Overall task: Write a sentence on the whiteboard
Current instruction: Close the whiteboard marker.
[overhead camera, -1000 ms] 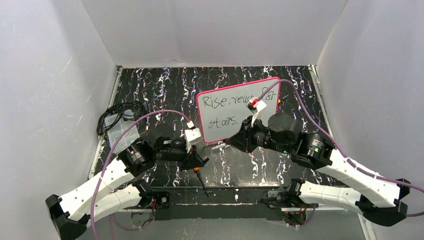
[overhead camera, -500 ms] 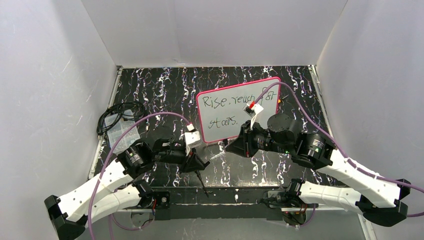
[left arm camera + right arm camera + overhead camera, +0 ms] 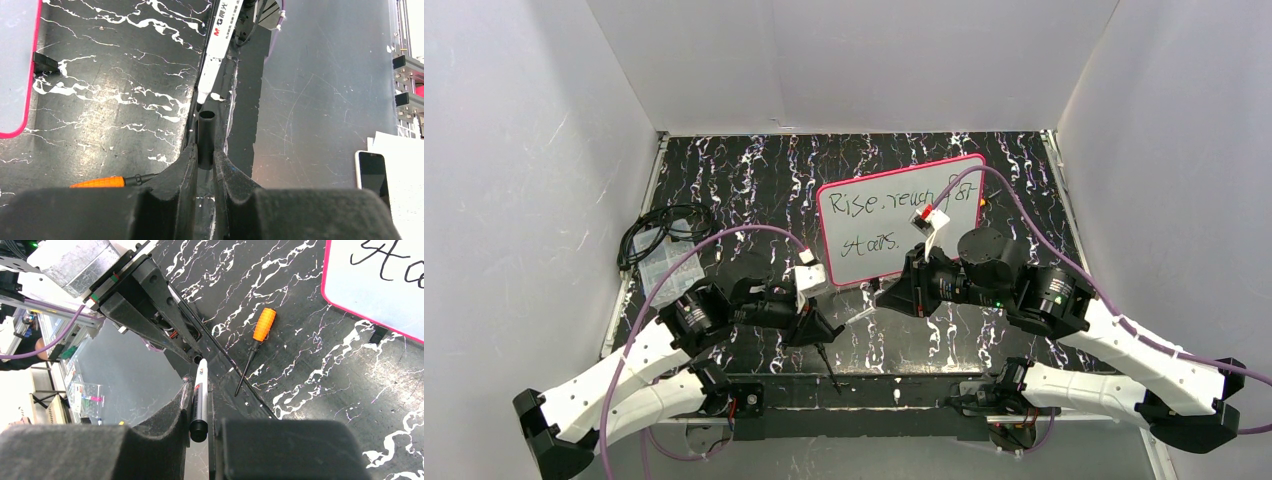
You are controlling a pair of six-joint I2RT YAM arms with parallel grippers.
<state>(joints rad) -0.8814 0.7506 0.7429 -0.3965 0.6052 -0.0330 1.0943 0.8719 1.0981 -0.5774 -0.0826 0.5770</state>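
Black marbled table [image 3: 724, 170], whiteboard [image 3: 894, 225] just beyond marker [image 3: 200, 395] (clamped in right gripper [image 3: 200, 385])

We count one whiteboard [image 3: 902, 228] carrying the sentence [image 3: 879, 204] in two lines, one marker [image 3: 200, 390], one black cap [image 3: 206, 135], one orange-handled screwdriver [image 3: 264, 324], one cable coil [image 3: 659, 228].
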